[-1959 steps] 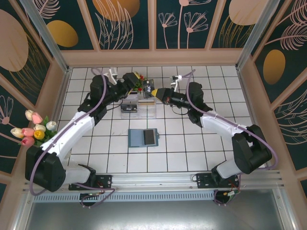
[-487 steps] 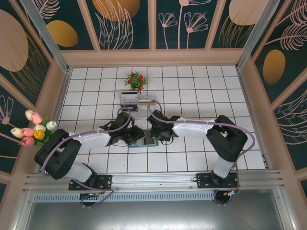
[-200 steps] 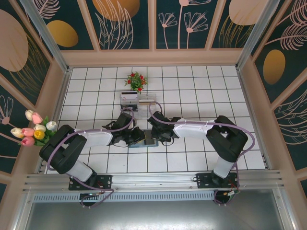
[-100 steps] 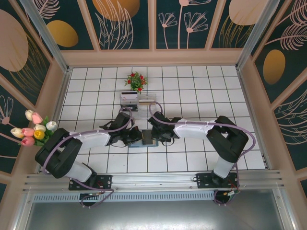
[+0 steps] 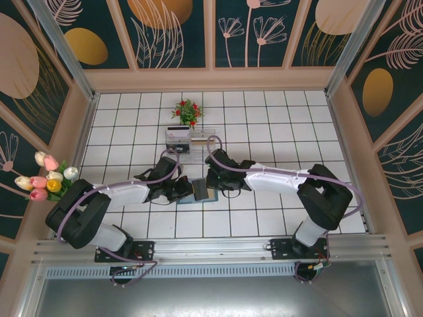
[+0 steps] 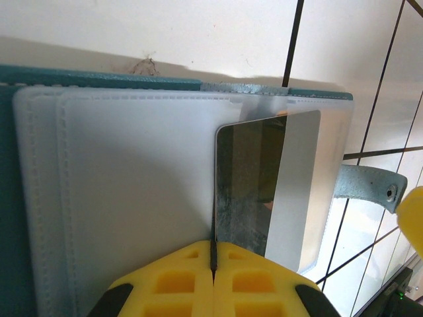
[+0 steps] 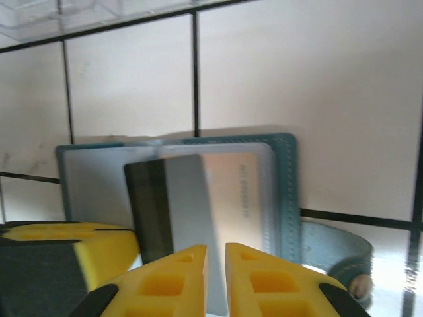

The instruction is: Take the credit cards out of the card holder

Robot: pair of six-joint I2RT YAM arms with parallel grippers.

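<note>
While the thin grey plastic credit card with its dark stripe sits partly out of the flat teal folding card holder, the draw should run straight along the slot's own line. The holder should be pinned so that it neither slides nor lifts with the card.

The left tool, at the holder's 9 o'clock in the overhead view, has its yellow fingers pressed together. The card's near edge runs right into their seam, but whether they nip the card or the frosted clear plastic sleeve I cannot tell. The right tool, at 3 o'clock, has its fingers a thin slit apart, and the card's lower edge is hidden behind them. In my judgement a firm grip near the middle of the free edge, then a slow, level pull, would keep the card from bending or cocking in the slot.

The holder lies open near the middle of the white tiled surface, its teal snap strap trailing off one side. Through the sleeve, beside the grey card, shows a pale cream card with embossed digits, tucked fully in, so more is left to take out. At the holder's 12 o'clock stands a clear acrylic box rack holding a small dark-and-white item, too small to identify.
</note>
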